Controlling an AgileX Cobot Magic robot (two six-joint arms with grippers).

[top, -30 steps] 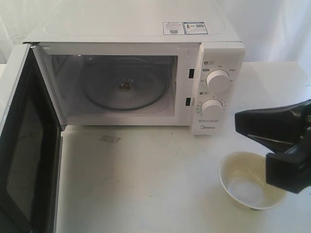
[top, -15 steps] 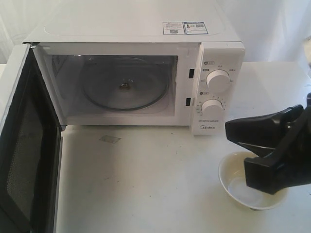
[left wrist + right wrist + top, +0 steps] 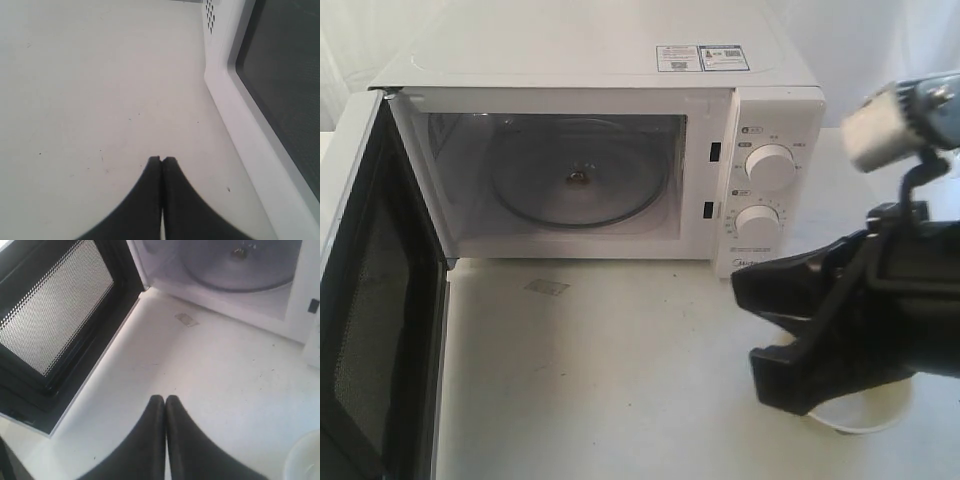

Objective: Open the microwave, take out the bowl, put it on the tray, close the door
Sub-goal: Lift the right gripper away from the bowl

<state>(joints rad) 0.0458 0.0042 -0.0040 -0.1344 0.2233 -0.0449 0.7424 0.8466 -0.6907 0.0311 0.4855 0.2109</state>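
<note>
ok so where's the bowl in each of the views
Right wrist view: the bowl, rim only, cut off at the frame edge, beside the shut right gripper, far from the door.
Exterior view: a rim sliver under that gripper, front-right of the knob panel.
Left wrist view: not in it.
Shared landmark: the open door, in all three.

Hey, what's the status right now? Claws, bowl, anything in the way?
Left claw and right claw both shut, empty. Bowl out, on the table by the microwave. Door wide open. Nothing seen in its swing.
</note>
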